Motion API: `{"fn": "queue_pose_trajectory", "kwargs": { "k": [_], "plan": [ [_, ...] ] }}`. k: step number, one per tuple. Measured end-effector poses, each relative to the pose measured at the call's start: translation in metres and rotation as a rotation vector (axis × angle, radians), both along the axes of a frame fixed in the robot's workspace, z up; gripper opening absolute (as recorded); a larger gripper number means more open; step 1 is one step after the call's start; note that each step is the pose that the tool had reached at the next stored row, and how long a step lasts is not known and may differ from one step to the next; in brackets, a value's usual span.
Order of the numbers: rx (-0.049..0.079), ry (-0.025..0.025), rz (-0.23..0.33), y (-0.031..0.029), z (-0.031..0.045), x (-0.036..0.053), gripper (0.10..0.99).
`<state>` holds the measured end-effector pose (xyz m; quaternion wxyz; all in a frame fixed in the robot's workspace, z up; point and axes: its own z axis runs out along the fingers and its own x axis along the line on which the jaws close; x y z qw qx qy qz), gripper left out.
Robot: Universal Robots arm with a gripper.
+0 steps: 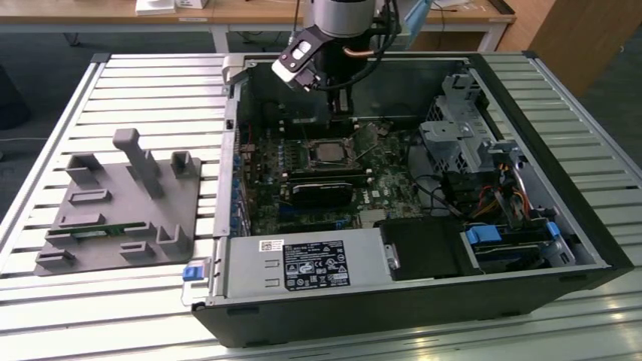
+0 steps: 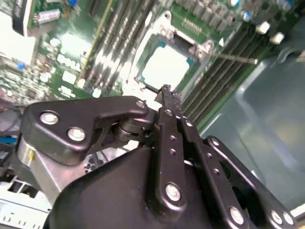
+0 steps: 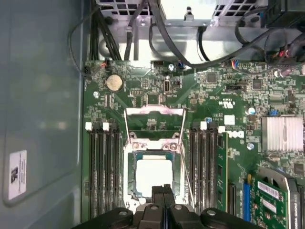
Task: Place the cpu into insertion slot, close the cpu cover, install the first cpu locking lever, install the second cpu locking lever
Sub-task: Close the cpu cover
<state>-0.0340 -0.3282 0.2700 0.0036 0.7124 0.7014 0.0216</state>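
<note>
One cpu is seen seated in the one insertion slot, its pale top framed by the slot's silvery rim; the one cpu cover appears to be swung up at one edge of the slot, green board being seen through its window. The gripper is held well above the chip's edge, its two fingers pressed together with nothing gripped — in the second wrist view the fingertips are shown overlapping that edge from well above. The slot is flanked by two banks of long memory slots, four in each, so little room is left at either side; the grey case wall stands beyond one bank. One white label is stuck on that wall — its print cannot be read.
</note>
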Motion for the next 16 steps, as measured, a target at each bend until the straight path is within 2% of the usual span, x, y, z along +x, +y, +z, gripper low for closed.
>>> {"fn": "queue_pose_trajectory", "kwargs": {
  "k": [1, 2, 8, 16],
  "plan": [
    [0.008, 0.0017, 0.0, 0.0, -0.0002, 0.0025, 0.106],
    [0.01, 0.0026, 0.0, 0.0001, -0.0003, 0.0052, 0.106],
    [0.01, 0.0029, 0.002, 0.0, -0.0007, 0.0179, 0.106],
    [0.01, 0.0028, 0.01, 0.0, -0.001, 0.026, 0.106]
  ]
}}
